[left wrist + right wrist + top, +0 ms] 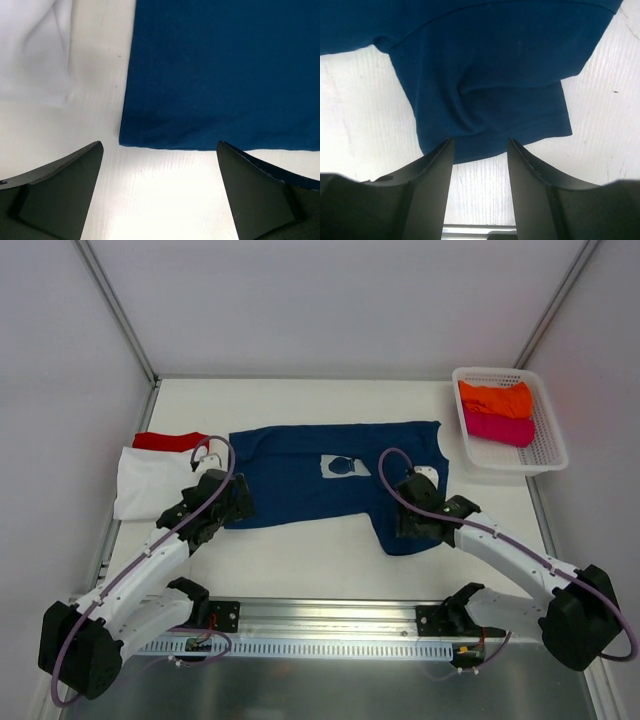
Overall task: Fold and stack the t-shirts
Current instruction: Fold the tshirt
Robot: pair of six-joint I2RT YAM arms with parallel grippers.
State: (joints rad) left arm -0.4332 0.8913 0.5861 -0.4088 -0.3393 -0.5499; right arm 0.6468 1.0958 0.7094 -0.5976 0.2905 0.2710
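Top external view: a white t-shirt (145, 485) lies bunched just off the outer side of the left gripper (225, 502), and a red t-shirt (165, 441) peeks out beyond it. That gripper hangs low with its jaws spread wide and nothing between them. On its wrist view, the hem corner of the navy t-shirt (225, 70) sits just ahead of the fingertips, not touching them.

The navy t-shirt lies spread flat on the table (320, 560) between the two hands, with its white chest print (340, 466) facing up. The right gripper (480, 142) stands with its jaws partly apart at the near sleeve (490, 100), whose cuff lies at the fingertips. Table shows through the gap and nothing is pinched.

The cloth looks light, thin and limp. I would expect it to sag and drag rather than hold a shape. A pinch at a hem corner or sleeve cuff, where the fabric is doubled, should grip best. The sleeve is rumpled and may want smoothing.

Bare table lies on the near side of both hands, giving room to pull a fold over. The white t-shirt crowds the left hand's outer side. Well off the right hand's outer side stands a basket (555, 455) holding an orange t-shirt (495, 398) and a magenta t-shirt (498, 427).
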